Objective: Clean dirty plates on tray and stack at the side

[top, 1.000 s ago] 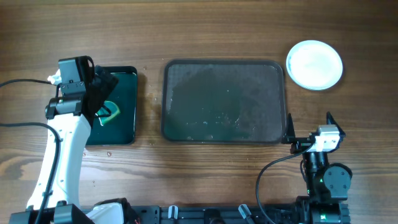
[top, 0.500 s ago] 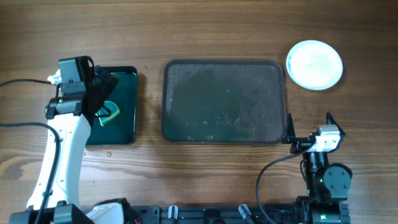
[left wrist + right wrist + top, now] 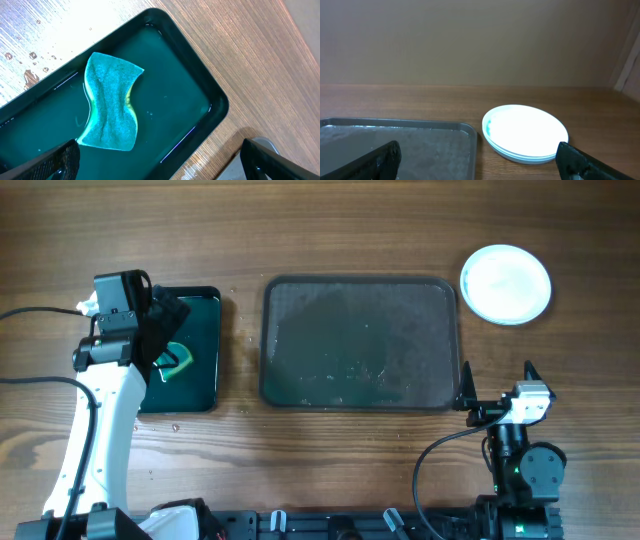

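The plates (image 3: pixel 505 284) are stacked at the back right of the table, off the tray; the stack also shows in the right wrist view (image 3: pixel 526 132). The large dark grey tray (image 3: pixel 360 344) sits in the middle with wet streaks and nothing on it; its corner shows in the right wrist view (image 3: pixel 420 145). My left gripper (image 3: pixel 165 340) is open above the small black tray (image 3: pixel 205 350), empty, with the green sponge (image 3: pixel 110 107) lying below it. My right gripper (image 3: pixel 497 392) is open and empty near the front right, pointing at the plates.
The small black glossy tray (image 3: pixel 190 105) holds water and the sponge (image 3: pixel 176 363), left of the big tray. Water drops lie on the wood beside it (image 3: pixel 30 55). Cables run along the front edge.
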Motion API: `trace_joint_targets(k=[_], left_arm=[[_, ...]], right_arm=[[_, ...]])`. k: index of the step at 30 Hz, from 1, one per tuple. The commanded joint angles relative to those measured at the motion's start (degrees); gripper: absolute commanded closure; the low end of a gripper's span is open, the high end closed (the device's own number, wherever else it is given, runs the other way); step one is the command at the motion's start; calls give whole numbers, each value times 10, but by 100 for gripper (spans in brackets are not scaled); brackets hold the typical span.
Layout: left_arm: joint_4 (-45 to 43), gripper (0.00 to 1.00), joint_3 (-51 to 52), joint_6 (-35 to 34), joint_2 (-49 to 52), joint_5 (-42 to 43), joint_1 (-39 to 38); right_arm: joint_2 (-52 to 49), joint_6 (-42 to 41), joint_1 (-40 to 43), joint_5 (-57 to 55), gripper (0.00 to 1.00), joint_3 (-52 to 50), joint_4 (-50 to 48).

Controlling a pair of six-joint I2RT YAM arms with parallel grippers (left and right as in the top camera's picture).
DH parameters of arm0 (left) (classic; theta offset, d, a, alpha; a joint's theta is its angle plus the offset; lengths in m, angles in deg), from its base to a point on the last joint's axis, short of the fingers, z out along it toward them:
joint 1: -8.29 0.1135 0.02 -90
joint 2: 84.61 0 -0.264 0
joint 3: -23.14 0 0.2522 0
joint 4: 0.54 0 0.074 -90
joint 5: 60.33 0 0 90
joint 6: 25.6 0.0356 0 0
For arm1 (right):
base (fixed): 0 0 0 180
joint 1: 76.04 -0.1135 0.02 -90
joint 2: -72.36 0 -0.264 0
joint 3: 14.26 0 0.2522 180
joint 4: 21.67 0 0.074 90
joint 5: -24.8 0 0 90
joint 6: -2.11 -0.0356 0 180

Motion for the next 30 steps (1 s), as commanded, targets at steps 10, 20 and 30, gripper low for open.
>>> trace_joint_targets(k=[10, 20, 30], left_arm=[[0, 0, -7, 3, 0, 1, 2], [18, 0, -7, 3, 0, -21, 2], [33, 0, 82, 152, -176, 1, -14]], right_arm=[[3, -13, -2, -2, 0, -1, -2], [3, -12, -2, -2, 0, -1, -2], [3, -12, -2, -2, 0, -1, -2]])
